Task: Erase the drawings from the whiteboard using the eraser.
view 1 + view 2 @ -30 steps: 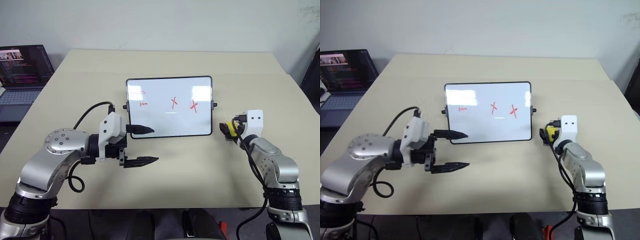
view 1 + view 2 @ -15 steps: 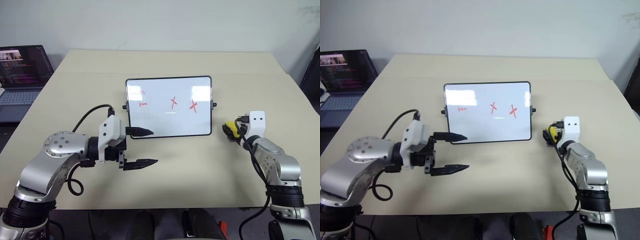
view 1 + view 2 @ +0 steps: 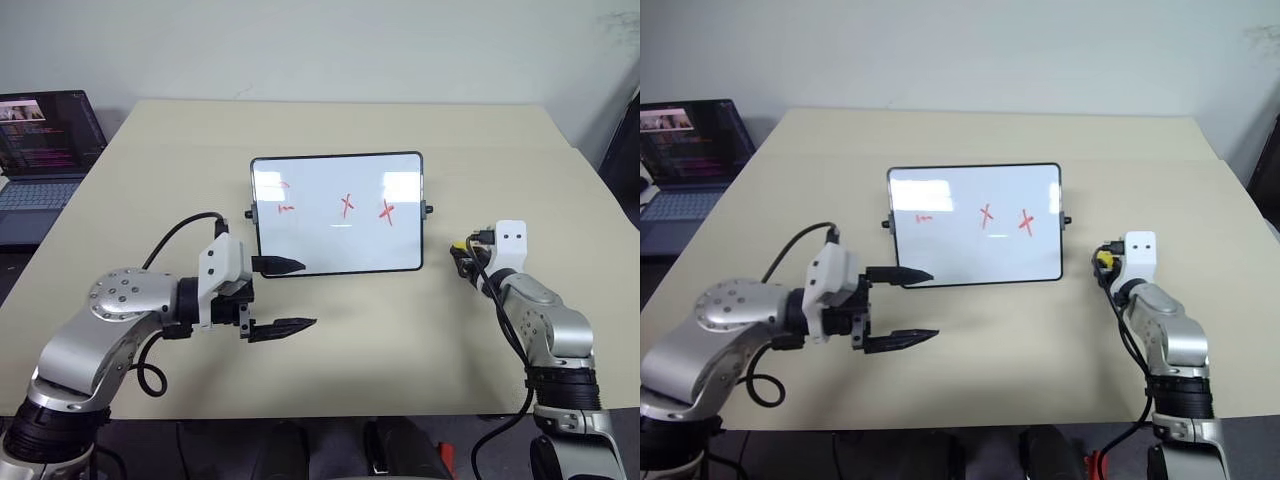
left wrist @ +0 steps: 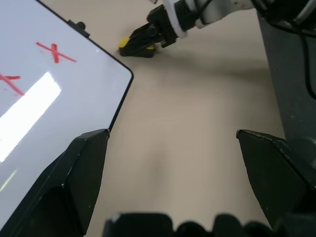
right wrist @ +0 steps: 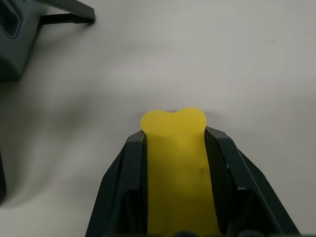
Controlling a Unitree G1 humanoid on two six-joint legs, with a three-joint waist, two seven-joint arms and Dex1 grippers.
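On the wide beige table sits the whiteboard dead centre, glossy and black-framed, propped up and facing the robot, and the drawings are all there: two red X marks towards the right, small squiggles on the left, not yet wiped. Off at the far left edge a laptop glows, well apart from the action. Now the arms: the left gripper hovers just in front of the board's near left corner, fingers spread wide and holding nothing. Over on the right, just beside the board's right edge, the right gripper has its two black fingers clamped on the eraser, and look at that wrist view, the yellow foam pinches in between the fingers and bulges past the tips. So it's soft, it's light, and it squashes under the squeeze; the judgement here is that the grip across its flanks is the right one, leaving the wiping face free, though a spongy block could twist under a hard rub. The board looks light too, on a slick table, so it may well slide or tip when pressed, and that free left gripper seems well placed to steady the frame.
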